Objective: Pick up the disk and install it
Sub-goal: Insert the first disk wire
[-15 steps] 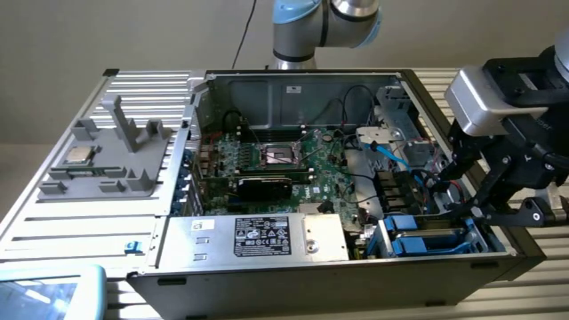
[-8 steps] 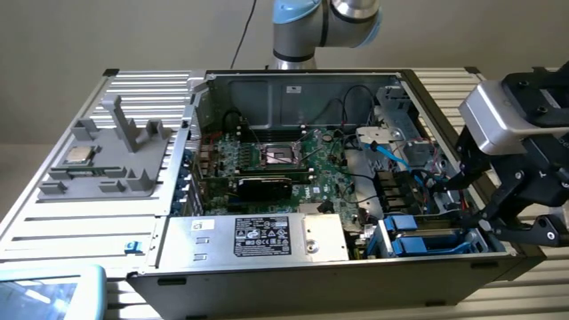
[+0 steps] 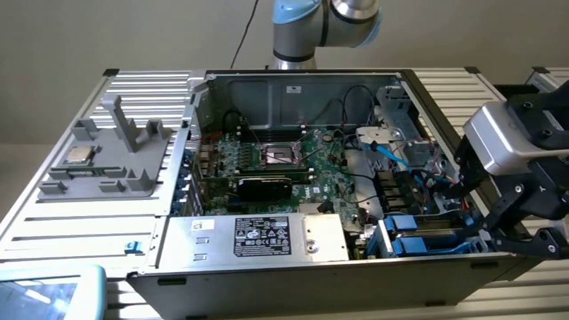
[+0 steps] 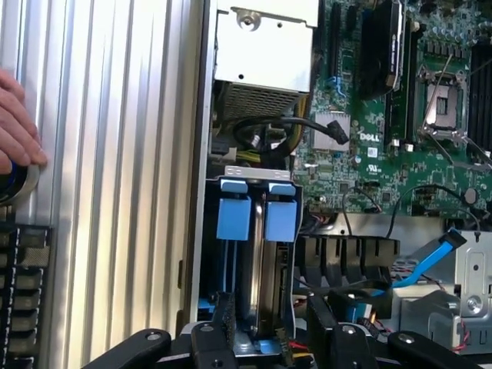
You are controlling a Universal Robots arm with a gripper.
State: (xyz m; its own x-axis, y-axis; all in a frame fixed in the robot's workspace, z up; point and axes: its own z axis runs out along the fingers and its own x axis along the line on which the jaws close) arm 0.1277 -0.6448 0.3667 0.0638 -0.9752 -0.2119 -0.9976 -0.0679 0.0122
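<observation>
Where the open computer case (image 3: 294, 273) ends on the exterior view's right, item one: the gripper (image 3: 516, 240), poised over the drive bay (image 4: 209, 231), fingers (image 4: 224, 315) spread apart and clasping nothing that can be made out. Item two: the disk (image 4: 280, 219), a silver-grey body in a bright blue carrier, standing on edge in that bay, between the case wall and the motherboard (image 4: 384, 146). Item three: a second blue carrier (image 4: 233, 215), just beside the disk on the case-wall side and parallel to it. Which of the two is the task's own cannot be settled outright, so the one lying in the gap between the fingers is taken as it. Relation of note: the disk lies ahead of and below the fingertips, its near end under them and its blue tab at the far end, by the silver power-supply box (image 4: 265, 58). Long axis: runs from the gripper toward that box, parallel to the case wall. The fingers face one another across that axis, one to each side of the thin upper edge. In the exterior view the disk (image 3: 402, 224) sits just inboard of the gripper, near but apart. Judged state of work: disk in the bay, not in the grasp.
</observation>
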